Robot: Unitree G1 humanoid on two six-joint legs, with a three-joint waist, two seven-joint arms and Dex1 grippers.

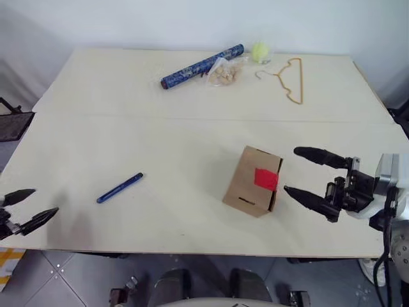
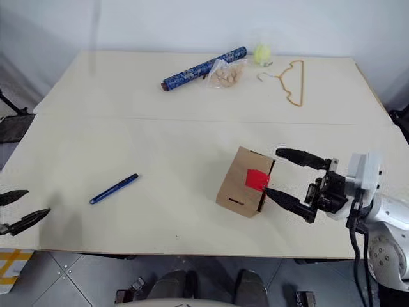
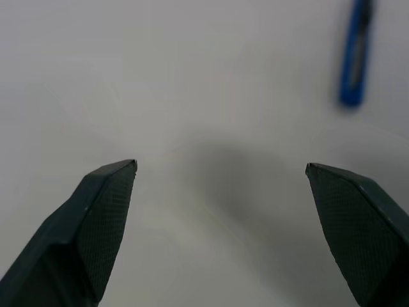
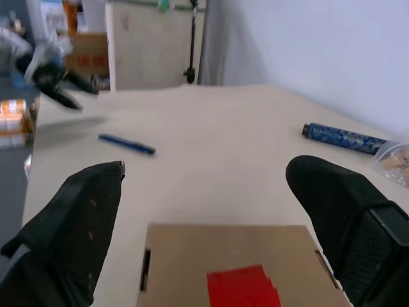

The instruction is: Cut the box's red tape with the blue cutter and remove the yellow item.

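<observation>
Evidently nothing is cut yet: the blue cutter [image 1: 119, 188] is lying untouched lower left, the box [image 1: 252, 181] is sitting right of centre with red tape [image 1: 266, 179] intact, and the left gripper [image 1: 27, 208] and right gripper [image 1: 305, 174] are gaping wide, holding nothing.

- The small brown cardboard box [image 4: 230, 265] lies just ahead of the right gripper's spread jaws; the right wrist view's edge cuts off its near part, and the bright red square tape patch [image 4: 243, 288] with it.
- Whatever is inside the box is hidden by its closed walls.
- The slim blue pen-shaped cutter [image 3: 355, 54], beyond and to one side of the left jaws, is blurred and cut off by the picture's edge.
- The contents of the clear plastic bag [image 1: 225, 73], far from both jaws, are too small to identify.
</observation>
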